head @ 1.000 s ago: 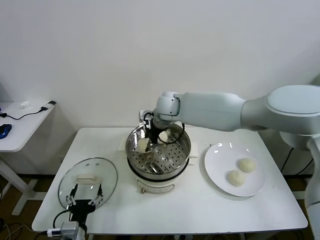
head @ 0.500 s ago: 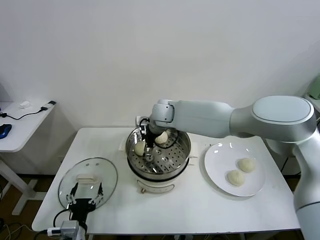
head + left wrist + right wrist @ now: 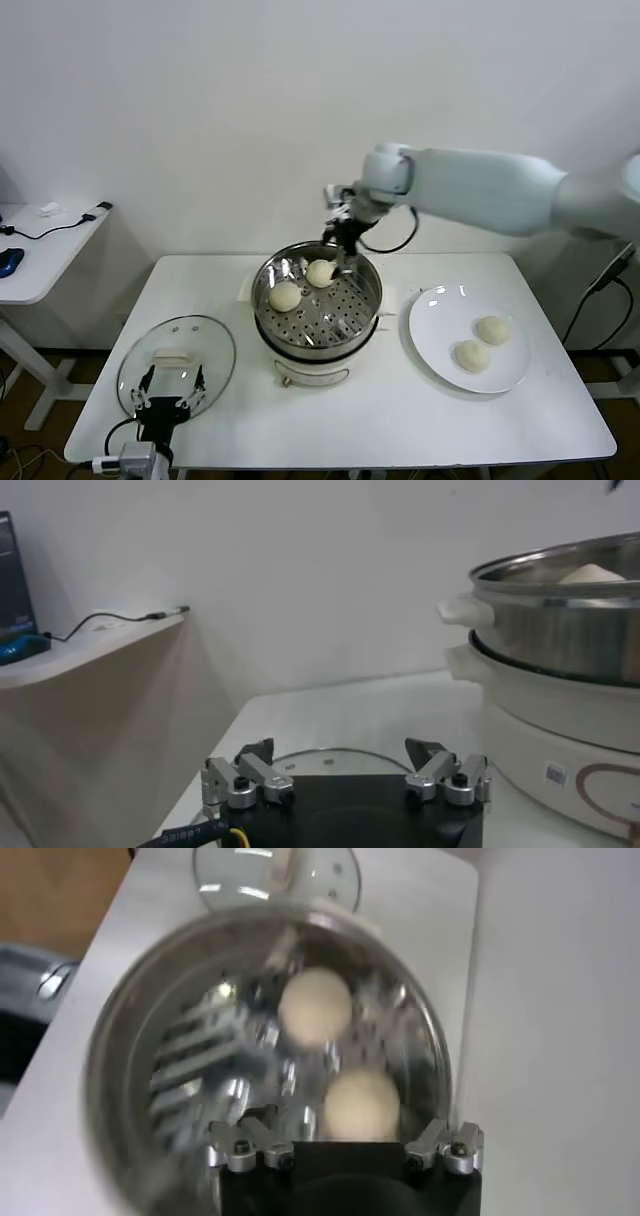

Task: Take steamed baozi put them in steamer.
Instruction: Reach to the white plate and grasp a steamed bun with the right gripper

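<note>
The steel steamer (image 3: 335, 306) on its cream base stands mid-table with two baozi inside: one on the left (image 3: 285, 296), one toward the back (image 3: 321, 272). Two more baozi (image 3: 493, 329) (image 3: 472, 355) lie on the white plate (image 3: 440, 310) to the right. My right gripper (image 3: 342, 238) hangs open and empty just above the steamer's back rim. From its wrist I look down on both buns (image 3: 315, 1005) (image 3: 362, 1103) between the spread jaws (image 3: 345, 1136). My left gripper (image 3: 172, 385) rests open over the glass lid (image 3: 205, 345), far from the steamer (image 3: 560, 630).
The glass lid with its white handle lies at the table's front left. A side desk (image 3: 40, 250) with cables stands off to the left. The wall runs close behind the steamer. Bare tabletop (image 3: 380, 410) stretches along the front edge.
My right gripper has opened, left a baozi in the steamer beside the first, and lifted up and back out of the basket. The left arm has not moved.
</note>
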`<state>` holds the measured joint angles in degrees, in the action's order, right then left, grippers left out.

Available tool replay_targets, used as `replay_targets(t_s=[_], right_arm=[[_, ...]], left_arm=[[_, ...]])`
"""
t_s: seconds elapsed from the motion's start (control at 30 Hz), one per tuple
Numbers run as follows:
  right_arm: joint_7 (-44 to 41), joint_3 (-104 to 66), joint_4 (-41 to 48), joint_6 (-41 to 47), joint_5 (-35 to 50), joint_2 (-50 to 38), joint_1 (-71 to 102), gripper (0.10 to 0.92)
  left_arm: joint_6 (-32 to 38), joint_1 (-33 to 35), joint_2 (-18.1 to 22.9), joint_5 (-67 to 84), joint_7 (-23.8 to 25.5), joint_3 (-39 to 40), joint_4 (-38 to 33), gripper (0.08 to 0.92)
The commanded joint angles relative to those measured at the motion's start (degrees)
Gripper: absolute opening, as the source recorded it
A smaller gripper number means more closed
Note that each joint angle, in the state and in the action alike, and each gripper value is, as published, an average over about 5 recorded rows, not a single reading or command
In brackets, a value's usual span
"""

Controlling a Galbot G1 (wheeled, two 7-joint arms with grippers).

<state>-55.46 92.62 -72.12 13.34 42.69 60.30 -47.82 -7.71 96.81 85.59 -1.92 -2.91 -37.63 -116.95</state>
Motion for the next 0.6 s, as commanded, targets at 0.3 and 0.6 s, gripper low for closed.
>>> replay_targets(t_s=[0.3, 0.6], right_arm=[[-3.78, 14.13, -10.51, -3.78, -15.43, -31.1, 1.39, 0.823], [2.09, 0.04, -8.29, 0.46, -20.91, -33.81, 19.8, 0.823]], left_arm=[[0.44, 0.86, 0.13, -0.44, -0.11, 0.17, -0.26, 0.823], [0.47, 0.83, 0.85, -0.44, -0.48, -0.02, -0.23, 0.823]])
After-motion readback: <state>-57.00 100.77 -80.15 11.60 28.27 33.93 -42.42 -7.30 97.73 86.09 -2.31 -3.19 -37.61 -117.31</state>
